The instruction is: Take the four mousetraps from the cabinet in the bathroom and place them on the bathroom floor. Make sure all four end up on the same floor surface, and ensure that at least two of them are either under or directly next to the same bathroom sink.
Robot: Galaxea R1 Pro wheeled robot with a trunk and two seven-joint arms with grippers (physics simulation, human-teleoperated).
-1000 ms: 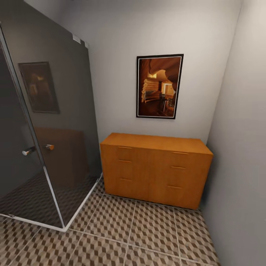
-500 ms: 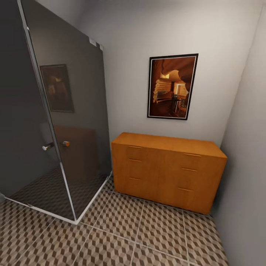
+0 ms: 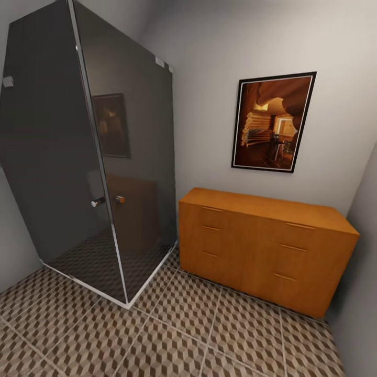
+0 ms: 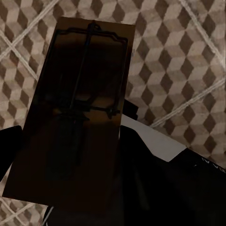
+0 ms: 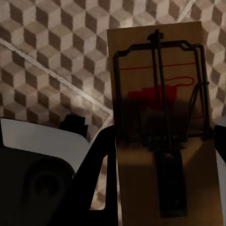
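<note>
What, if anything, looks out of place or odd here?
Nothing stands out. The orange-brown cabinet and glass shower enclosure sit square and intact on the bathroom floor, the framed picture on the wall. A mousetrap fills the left wrist view, another mousetrap the right, both undamaged.

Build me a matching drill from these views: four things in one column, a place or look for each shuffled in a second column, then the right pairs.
Things:
1. framed picture
2. orange-brown cabinet
3. shower enclosure
4. mousetrap in the right wrist view

Descriptions:
A. dark glass panels, small round door knobs
B. hangs on the wall above the cabinet
C. red markings under a dark wire frame
D. stands on the patterned floor against the wall

Pairs: 1-B, 2-D, 3-A, 4-C
</note>
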